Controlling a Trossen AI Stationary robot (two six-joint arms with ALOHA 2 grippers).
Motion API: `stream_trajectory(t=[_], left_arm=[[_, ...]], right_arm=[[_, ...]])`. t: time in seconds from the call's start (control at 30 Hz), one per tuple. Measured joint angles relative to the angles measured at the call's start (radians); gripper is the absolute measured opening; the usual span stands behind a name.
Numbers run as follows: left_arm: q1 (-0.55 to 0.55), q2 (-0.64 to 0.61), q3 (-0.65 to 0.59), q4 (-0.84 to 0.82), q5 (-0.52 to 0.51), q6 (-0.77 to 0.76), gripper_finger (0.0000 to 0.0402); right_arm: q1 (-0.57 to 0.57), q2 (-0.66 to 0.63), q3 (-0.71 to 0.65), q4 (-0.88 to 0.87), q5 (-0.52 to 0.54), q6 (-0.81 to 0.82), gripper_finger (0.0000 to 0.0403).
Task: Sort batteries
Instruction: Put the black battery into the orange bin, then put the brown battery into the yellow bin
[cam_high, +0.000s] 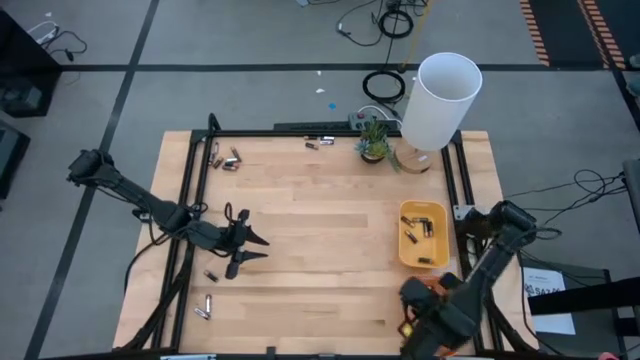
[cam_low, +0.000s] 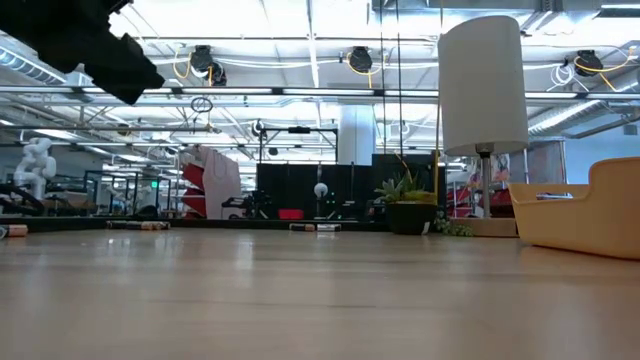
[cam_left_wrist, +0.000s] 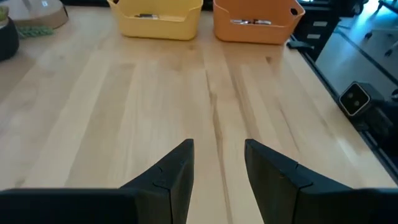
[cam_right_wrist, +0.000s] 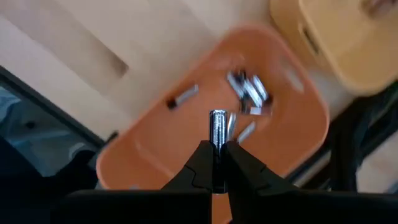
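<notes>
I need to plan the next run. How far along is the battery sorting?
Partly done. Some batteries already lie in the yellow tray and in the orange tray. In hand: the right gripper is shut on a silvery battery above the orange tray. Left: loose batteries near the table's far left corner, at its far edge, and near the left front. The left gripper is open and empty.

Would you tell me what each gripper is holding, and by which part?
The right gripper pinches a silvery battery by its upper end, above the orange tray. The left gripper is open, holding nothing.
</notes>
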Motion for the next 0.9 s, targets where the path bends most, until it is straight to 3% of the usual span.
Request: stream_trajectory(t=[0.23,0.5,0.9], left_arm=[[0.0,0.013,0.0,0.049,0.002,-0.002,0.0152],[-0.061,0.013,0.001,0.09,0.01,-0.002,0.0152],[-0.19,0.012,0.03,0.085,0.035,-0.028,0.0152]], right_arm=[[0.099,0.019,-0.041,0.054,-0.012,0.164,0.0007],[0.117,0.02,-0.165,0.255,-0.013,0.198,0.0014],[0.117,0.02,-0.175,0.279,-0.011,0.223,0.01]])
